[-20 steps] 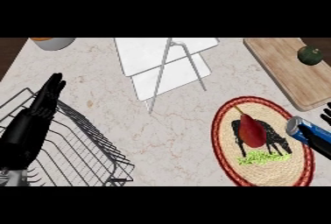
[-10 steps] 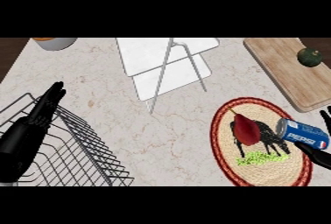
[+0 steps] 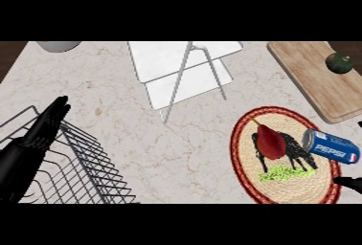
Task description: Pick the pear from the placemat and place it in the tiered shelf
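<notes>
The dark red pear (image 3: 268, 141) lies on the round woven placemat (image 3: 304, 189) at the right, over its printed black animal. The white tiered shelf (image 3: 185, 67) with thin metal legs stands at the top middle. My left hand (image 3: 44, 128) is open at the left, its straight fingers pointing up over the wire rack. Only a small black part of my right hand (image 3: 349, 182) shows at the right edge, below and to the right of the pear, not touching it.
A blue Pepsi can (image 3: 332, 147) lies on its side on the placemat's right rim, close to the pear. A black wire dish rack (image 3: 84, 165) fills the lower left. A wooden cutting board (image 3: 314, 79) with a dark green fruit (image 3: 339, 62) sits top right. A grey bowl (image 3: 60, 45) is top left.
The can has shifted left onto the placemat's rim. My right hand has sunk toward the lower right edge. The left hand has slid down and left.
</notes>
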`<state>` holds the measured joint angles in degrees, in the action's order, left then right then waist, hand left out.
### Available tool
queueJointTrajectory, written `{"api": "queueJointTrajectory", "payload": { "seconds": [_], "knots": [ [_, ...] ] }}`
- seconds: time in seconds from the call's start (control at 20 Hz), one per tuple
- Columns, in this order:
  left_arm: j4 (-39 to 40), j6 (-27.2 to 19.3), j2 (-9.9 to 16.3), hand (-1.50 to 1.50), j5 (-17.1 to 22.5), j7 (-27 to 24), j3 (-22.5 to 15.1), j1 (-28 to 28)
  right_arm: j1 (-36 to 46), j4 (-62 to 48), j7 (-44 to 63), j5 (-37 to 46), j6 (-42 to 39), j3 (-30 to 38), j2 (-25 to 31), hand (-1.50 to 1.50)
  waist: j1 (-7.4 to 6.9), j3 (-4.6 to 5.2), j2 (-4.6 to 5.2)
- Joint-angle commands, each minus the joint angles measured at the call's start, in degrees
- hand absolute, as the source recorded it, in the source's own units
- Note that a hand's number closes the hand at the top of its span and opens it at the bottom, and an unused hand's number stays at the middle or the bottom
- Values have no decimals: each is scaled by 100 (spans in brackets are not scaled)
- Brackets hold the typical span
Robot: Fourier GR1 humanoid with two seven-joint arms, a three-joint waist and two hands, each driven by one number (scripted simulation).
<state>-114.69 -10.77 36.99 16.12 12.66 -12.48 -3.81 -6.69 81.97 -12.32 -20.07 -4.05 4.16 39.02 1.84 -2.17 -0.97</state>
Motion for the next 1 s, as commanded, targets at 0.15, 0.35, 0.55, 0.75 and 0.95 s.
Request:
{"api": "queueJointTrajectory", "payload": {
  "seconds": [0.15, 0.35, 0.55, 0.75, 0.95],
  "knots": [
    [765, -169, -219, 0, -4, 148, -427, -474, -154, 368, 1255, 1398, 753, -235, 1136, -150, 47, 298, 205],
    [846, -298, -234, 0, -45, 34, -615, -503, 112, 921, 2131, 1641, 962, -661, 1004, -150, -63, 283, 204],
    [929, -196, -104, 0, 106, -155, -656, -440, 427, 1320, 2926, 1756, 923, -1090, 885, -150, -154, 279, 213],
    [1000, -325, -8, 0, 213, -9, -661, -198, 683, 1547, 3800, 1897, 932, -1508, 727, -150, -134, 271, 243],
    [1142, -343, 18, 0, 198, -213, -804, -244, 832, 1620, 4380, 2064, 964, -1771, 609, -150, -116, 265, 243]
  ]
}}
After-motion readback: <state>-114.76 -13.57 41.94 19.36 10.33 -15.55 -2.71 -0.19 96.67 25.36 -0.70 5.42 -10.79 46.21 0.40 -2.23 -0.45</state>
